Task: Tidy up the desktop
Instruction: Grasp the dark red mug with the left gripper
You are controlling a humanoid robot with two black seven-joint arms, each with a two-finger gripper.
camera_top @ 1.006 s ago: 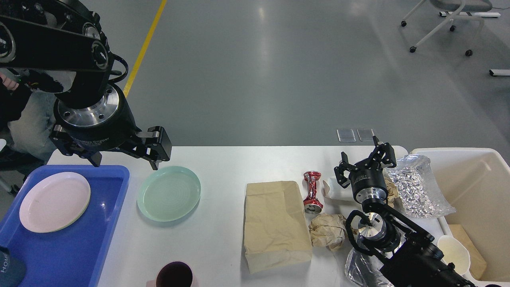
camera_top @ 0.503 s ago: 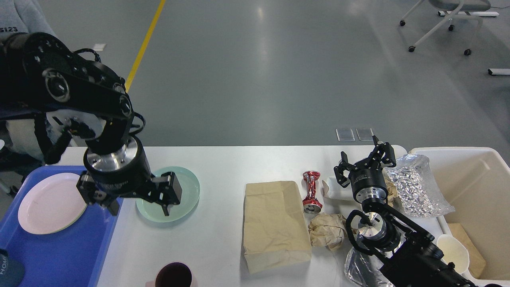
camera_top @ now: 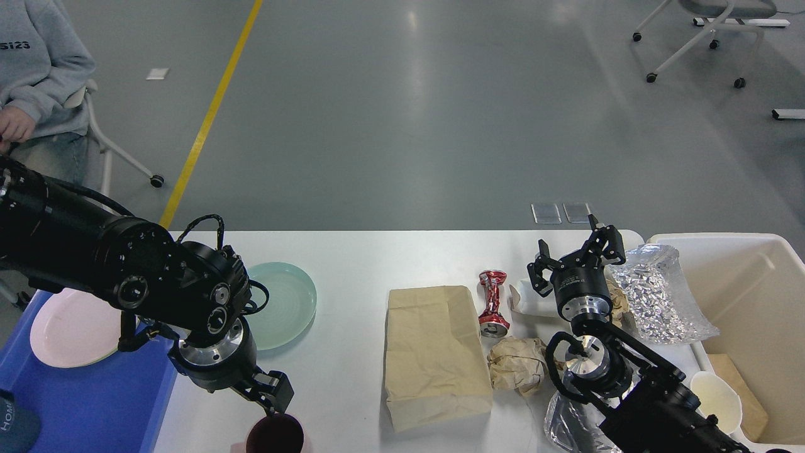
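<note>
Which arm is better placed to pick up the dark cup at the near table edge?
Left. Its gripper hangs right above the dark cup; the right gripper is far off by the foil bag.

Large white desktop (camera_top: 352, 264), rectangular with rounded corners, smooth and matte, lying flat and running nearly the full width of the view. Stretches beneath both grippers: the left gripper (camera_top: 272, 396) hangs over its near left part, close to the front edge; the right gripper (camera_top: 575, 255) hovers over its far right part, near the back edge. Bare white surface open between the two grippers along the back strip and just right of the left gripper. Left end partly covered, right end meeting a neighbouring container past the right gripper. Soft glare on the far strip; no stains visible.
</note>
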